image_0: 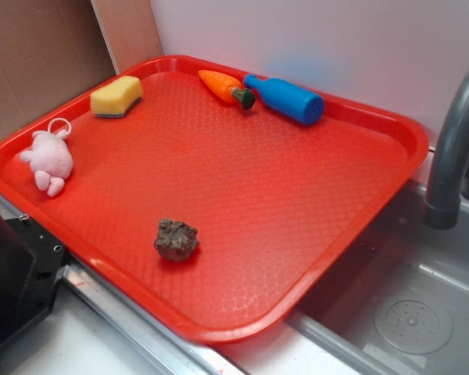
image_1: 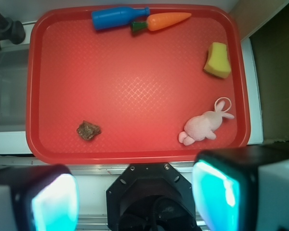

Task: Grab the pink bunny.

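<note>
Bare tray (image_1: 135, 86) surrounds the pink bunny (image_1: 202, 126); only the tray's raised rim runs just beside it.

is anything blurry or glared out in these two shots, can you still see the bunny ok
Wrist view: the pincer fingers fill the bottom edge, blurred and glowing cyan, while the fuzzy pale-pink plush bunny on the red plastic tray stays sharp. Exterior view: soft even light, short faint shadows, a mild sheen on the tray; the bunny is clear but slightly soft.
</note>
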Controlling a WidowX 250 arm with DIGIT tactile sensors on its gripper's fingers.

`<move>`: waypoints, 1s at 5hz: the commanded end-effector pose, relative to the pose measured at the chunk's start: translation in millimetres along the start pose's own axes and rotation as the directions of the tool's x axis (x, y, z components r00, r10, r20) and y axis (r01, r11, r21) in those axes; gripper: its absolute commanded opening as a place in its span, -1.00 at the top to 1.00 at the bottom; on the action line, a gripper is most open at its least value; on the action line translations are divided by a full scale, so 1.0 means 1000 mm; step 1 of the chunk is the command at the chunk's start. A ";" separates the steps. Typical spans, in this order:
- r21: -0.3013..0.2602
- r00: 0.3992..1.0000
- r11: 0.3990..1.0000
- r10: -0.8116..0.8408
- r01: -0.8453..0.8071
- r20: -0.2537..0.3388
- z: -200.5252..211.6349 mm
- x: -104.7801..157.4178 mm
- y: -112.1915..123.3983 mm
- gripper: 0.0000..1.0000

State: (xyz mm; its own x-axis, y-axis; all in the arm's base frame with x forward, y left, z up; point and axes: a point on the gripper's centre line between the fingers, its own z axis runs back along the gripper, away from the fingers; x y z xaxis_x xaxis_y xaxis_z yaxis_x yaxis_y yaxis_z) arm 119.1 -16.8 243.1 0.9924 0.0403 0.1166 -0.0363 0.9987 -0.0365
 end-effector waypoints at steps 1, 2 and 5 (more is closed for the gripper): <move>0.000 1.000 1.000 0.000 0.000 0.000 0.000 0.000 0.000 -1.00; 0.130 0.972 0.964 0.235 -0.231 -0.016 -0.049 0.006 0.051 -1.00; 0.179 0.556 0.536 0.826 -0.825 0.092 -0.154 -0.004 0.104 -1.00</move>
State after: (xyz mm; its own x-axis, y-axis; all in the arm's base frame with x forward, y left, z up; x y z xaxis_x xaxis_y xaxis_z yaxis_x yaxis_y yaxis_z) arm 134.1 77.8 79.4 0.5116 0.8525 0.1072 -0.8591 0.5055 0.0798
